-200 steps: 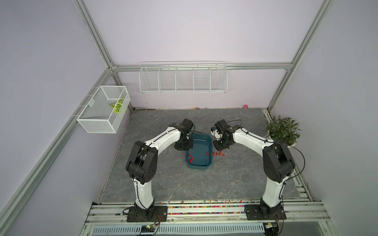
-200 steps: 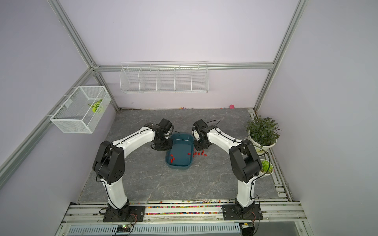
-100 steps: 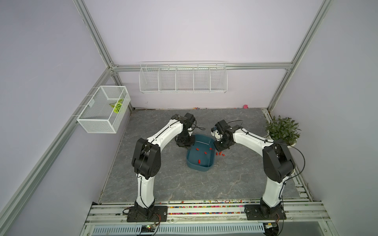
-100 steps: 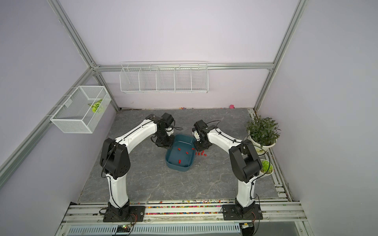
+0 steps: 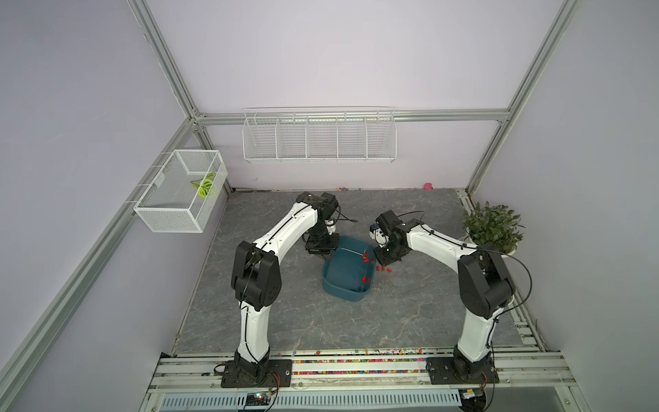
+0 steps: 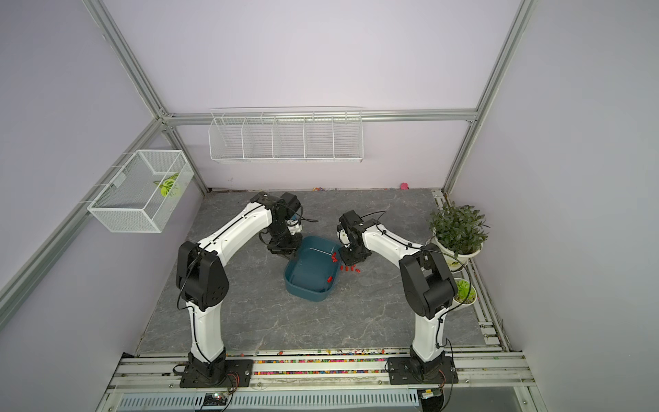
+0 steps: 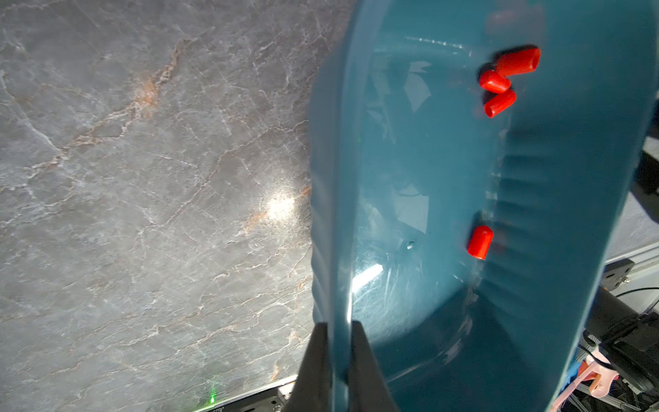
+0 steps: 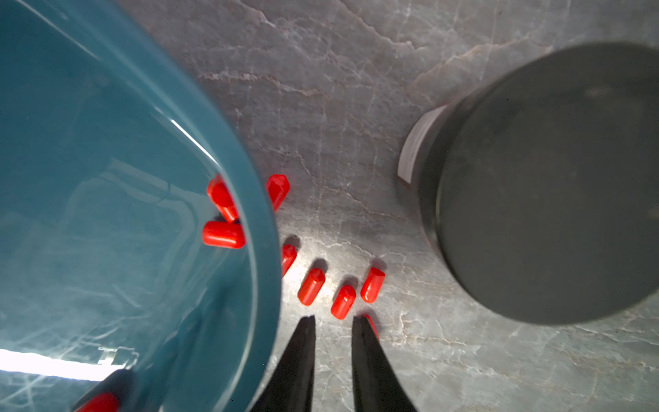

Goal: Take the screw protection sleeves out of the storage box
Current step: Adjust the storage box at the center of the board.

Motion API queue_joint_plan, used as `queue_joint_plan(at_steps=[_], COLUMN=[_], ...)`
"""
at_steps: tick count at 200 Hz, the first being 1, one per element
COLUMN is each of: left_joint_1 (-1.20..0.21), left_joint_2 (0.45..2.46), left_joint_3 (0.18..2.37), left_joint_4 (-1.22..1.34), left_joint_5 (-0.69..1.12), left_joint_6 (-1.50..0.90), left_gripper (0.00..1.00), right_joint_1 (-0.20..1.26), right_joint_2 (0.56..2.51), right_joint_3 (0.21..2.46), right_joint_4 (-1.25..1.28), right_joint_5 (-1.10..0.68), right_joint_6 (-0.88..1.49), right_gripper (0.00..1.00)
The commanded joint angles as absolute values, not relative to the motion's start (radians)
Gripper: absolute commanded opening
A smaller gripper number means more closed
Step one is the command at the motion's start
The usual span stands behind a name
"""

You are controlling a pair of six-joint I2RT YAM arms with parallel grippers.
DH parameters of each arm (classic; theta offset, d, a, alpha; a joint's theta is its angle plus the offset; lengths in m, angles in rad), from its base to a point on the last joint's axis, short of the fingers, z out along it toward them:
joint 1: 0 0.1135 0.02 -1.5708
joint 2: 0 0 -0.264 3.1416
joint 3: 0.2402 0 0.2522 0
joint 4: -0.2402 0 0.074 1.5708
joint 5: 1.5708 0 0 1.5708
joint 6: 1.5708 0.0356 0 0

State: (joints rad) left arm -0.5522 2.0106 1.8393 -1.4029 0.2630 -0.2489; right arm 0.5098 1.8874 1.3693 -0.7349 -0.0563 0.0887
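While the left gripper (image 7: 337,326) has its fingers clenched on the rim of the storage box (image 5: 342,276), the dark teal tub sits near the middle of the surface (image 5: 285,321), tipped so that the gripped side is raised and the side toward the right edge is low. Four of the screw protection sleeves (image 7: 479,242) lie inside it against the low wall: three bunched together and one apart from them. In both top views these show as red specks along that wall (image 6: 334,257).

About six more sleeves (image 8: 310,285) lie out on the surface just beside the box's low rim, one of them partly hidden behind a finger. The right gripper (image 8: 333,321) hangs over them with its fingers (image 8: 367,356) slightly parted and nothing between them. A black round joint of the arm shows near these loose sleeves in the right wrist view.

On the left wall a white mesh basket (image 5: 171,214) holds a green leaf-patterned item (image 5: 205,185). A long divided wire basket (image 5: 319,137) hangs on the back wall. Multicoloured beads (image 5: 356,362) fill the rail along the front edge.
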Motion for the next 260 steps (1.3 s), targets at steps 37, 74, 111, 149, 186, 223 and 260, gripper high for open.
queue_joint_plan(at_steps=[37,74,111,149,186,223,260], left_joint_1=[-0.538,-0.53,-0.514,-0.488,-0.474,-0.475,-0.474], left_joint_2=[1.937,1.913,1.874,1.814,1.781,1.778,1.794], left_joint_3=[1.632,1.512,1.437,1.396,1.378,1.346,1.326], left_joint_4=[-1.167,-1.032,-0.958,-0.939,-0.929,-0.895,-0.887], left_joint_5=[0.275,0.23,0.157,0.106,0.094,0.102,0.121], left_joint_6=[-0.317,-0.374,-0.402,-0.403,-0.397,-0.409,-0.412], left_gripper=[0.0,0.0,0.0,0.0,0.0,0.0,0.0], right_joint_1=[0.504,0.504,0.505,0.505,0.51,0.514,0.536], right_joint_2=[1.831,1.823,1.826,1.839,1.845,1.835,1.823], right_joint_3=[1.341,1.343,1.347,1.356,1.363,1.371,1.394], right_joint_4=[-0.729,-0.73,-0.732,-0.73,-0.732,-0.741,-0.748], right_joint_5=[-0.061,-0.06,-0.061,-0.068,-0.072,-0.065,-0.066], right_joint_6=[0.085,0.09,0.092,0.098,0.102,0.1,0.096], right_gripper=[0.24,0.24,0.24,0.24,0.24,0.24,0.24])
